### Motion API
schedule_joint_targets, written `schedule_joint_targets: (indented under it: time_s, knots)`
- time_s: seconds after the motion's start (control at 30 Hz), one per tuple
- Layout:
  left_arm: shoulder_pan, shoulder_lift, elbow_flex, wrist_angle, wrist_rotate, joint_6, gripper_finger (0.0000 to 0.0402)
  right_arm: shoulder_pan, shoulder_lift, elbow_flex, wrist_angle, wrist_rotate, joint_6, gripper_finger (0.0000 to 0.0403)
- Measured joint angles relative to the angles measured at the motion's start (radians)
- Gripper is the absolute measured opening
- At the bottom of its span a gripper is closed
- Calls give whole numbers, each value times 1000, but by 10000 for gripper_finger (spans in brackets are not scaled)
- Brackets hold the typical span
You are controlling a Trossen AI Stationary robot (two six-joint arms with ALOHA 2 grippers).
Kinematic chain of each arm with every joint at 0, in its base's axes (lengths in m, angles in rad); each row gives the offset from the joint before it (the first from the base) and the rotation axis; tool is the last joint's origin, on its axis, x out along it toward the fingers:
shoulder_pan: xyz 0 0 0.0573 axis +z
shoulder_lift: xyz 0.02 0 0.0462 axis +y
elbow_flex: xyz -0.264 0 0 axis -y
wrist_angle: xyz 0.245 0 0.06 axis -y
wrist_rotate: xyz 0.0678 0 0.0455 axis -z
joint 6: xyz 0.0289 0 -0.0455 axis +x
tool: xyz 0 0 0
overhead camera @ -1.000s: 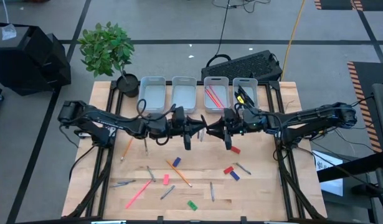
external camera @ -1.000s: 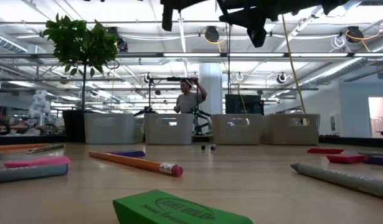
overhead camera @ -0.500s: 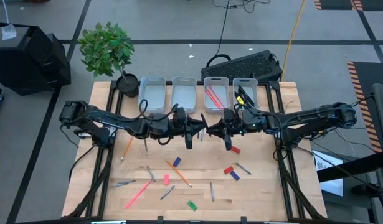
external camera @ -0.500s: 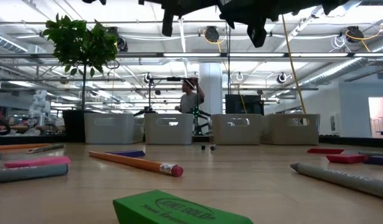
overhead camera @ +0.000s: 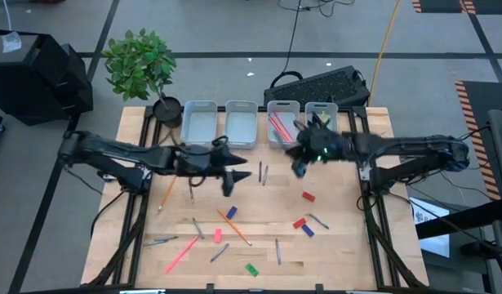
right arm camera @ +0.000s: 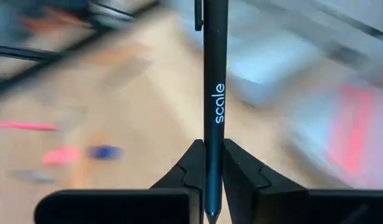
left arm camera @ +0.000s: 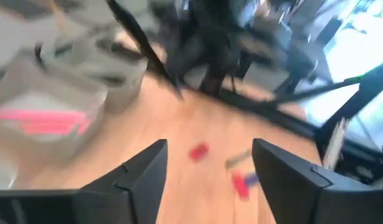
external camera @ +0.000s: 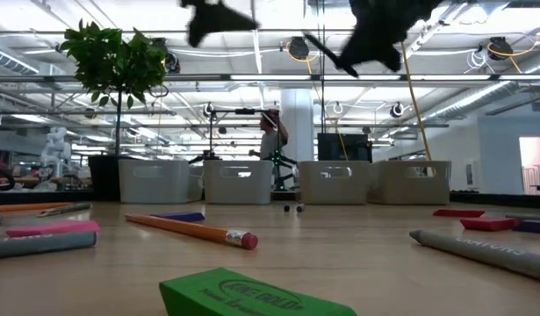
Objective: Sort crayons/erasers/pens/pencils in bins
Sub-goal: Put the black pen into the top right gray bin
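Right wrist view: pen pinched between right gripper fingertips.

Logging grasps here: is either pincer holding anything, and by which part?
The right pincer grips a black pen near its lower tip end. The left pincer is open and holds nothing.

Off my table's far left corner stood a leafy plant in a black pot. Behind the far edge lay a black case, a yellow cable trailing past it. Across the room, a person stood by some equipment.
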Motion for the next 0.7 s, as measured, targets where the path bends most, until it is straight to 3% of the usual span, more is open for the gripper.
schedule_joint_targets:
  time_s: [0.13, 0.23, 0.43, 0.7]
  knots:
    - [0, -128, 0, -323, 5, -124, 252, -203, 24, 109, -361, 26, 61, 25]
    - [0, -196, -1, -536, 7, -240, 252, -373, 57, 114, -493, 3, 63, 25]
    - [-15, -302, -1, -858, 11, -471, 253, -617, 180, 67, -480, -55, -54, 25]
    - [-55, -347, -1, -1198, 50, -730, 253, -729, 385, 59, -355, -59, -152, 25]
